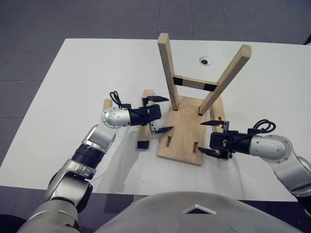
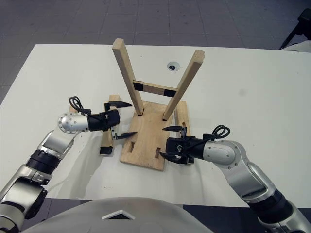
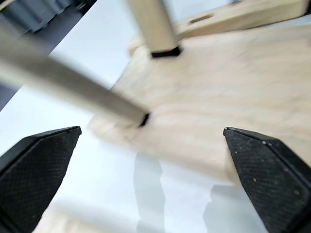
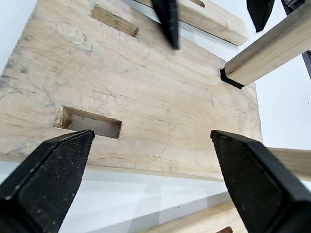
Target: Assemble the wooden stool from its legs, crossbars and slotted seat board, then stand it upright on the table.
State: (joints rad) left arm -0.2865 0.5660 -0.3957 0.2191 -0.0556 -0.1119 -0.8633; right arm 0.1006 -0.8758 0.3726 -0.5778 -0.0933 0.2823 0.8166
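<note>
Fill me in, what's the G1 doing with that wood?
It's mid-assembly on a stool. The seat board lies flat on the table with two legs, joined by a crossbar, standing in its far end; the two near slots are empty. The left end effector hovers open at the board's left edge, the right end effector open at its near right corner. Neither holds anything.

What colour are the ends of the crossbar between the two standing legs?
Black, on a pale wood crossbar; the left eye view shows it best.
</note>
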